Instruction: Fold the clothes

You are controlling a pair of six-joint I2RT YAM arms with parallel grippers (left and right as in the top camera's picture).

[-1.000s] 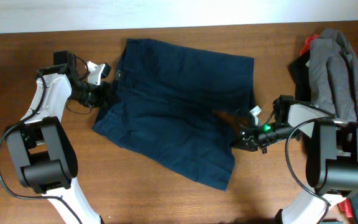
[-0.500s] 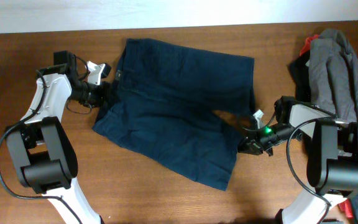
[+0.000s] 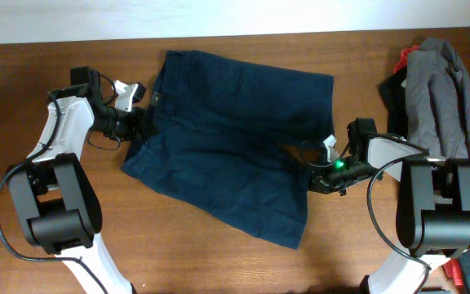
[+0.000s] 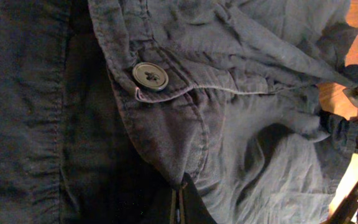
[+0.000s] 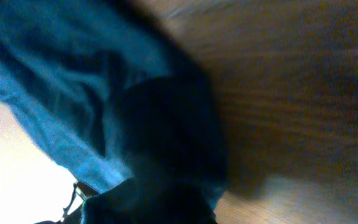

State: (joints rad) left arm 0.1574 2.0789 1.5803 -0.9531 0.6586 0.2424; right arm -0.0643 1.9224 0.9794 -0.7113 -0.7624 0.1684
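The dark navy shorts (image 3: 235, 147) lie spread across the middle of the wooden table, with the waistband toward the left. My left gripper (image 3: 141, 122) is shut on the waistband edge. In the left wrist view its closed fingertips (image 4: 179, 208) pinch a fold of the shorts (image 4: 241, 124) just below a dark button (image 4: 150, 76). My right gripper (image 3: 312, 181) sits low at the right hem of the near leg, shut on the cloth. The right wrist view is blurred: the shorts' fabric (image 5: 61, 87) bunches darkly over the right gripper (image 5: 166, 205), which is hidden, and bare wood lies to the right.
A heap of grey, black and red garments (image 3: 443, 90) lies at the table's right edge, just behind the right arm. A red item (image 3: 462, 271) shows at the bottom right corner. Bare table (image 3: 219, 269) runs along the front.
My right gripper has shifted slightly left and back along the hem, and its wrist has turned. The left gripper and most of the shorts have stayed put.
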